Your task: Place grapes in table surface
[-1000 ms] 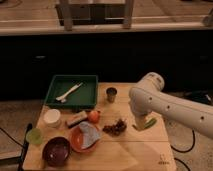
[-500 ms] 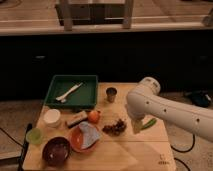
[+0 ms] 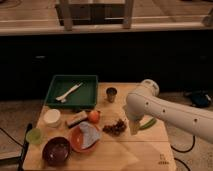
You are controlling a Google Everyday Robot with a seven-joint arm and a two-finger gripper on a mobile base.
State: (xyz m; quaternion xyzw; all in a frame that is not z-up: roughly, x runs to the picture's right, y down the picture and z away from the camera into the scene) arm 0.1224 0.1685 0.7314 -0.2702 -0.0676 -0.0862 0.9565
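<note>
The grapes lie on the worktop, a dark cluster near its middle, just right of the orange fruit and the orange plate. The pincer hangs low just beside them on the right; I cannot tell whether it is apart or together. A green pod lies beyond it, and a metal cup stands behind, next to the green tray.

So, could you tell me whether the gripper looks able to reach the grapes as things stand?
Probably yes: the gripper hangs just beside the grapes on the table surface, and nothing stands between them.
</note>
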